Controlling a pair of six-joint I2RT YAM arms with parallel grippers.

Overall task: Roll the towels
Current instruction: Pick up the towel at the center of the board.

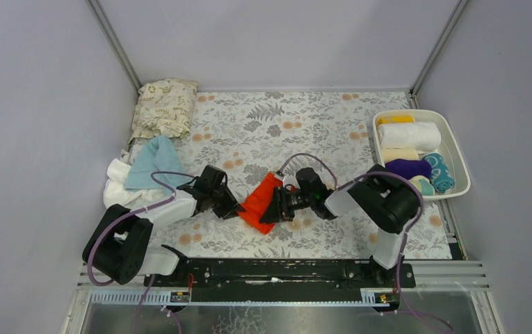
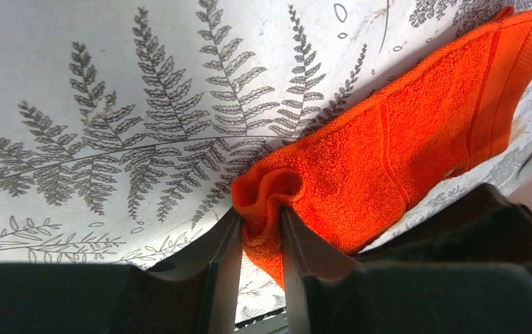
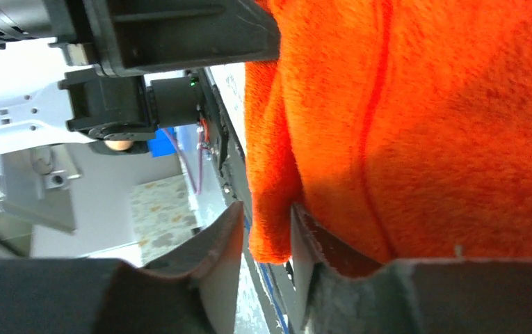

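The orange-red towel (image 1: 258, 200) lies partly folded on the floral mat between my two grippers. My left gripper (image 1: 234, 209) is shut on a bunched corner of it (image 2: 270, 191), at its left edge. My right gripper (image 1: 271, 213) is opening, part open around the towel's near edge (image 3: 270, 229), and the cloth fills most of the narrow gap between the jaws. A light blue towel (image 1: 153, 161) lies on a white towel (image 1: 118, 186) at the left edge. Rolled yellow (image 1: 395, 120), white (image 1: 410, 135), cream (image 1: 399, 154), purple (image 1: 407, 168) and teal (image 1: 440, 172) towels lie in the bin.
A white bin (image 1: 459, 160) stands at the right edge of the floral mat (image 1: 297, 118). A beige leaf-printed cushion (image 1: 165, 108) lies at the back left. Grey walls close in the left, back and right. The arm bases' rail (image 1: 284, 271) runs along the near edge.
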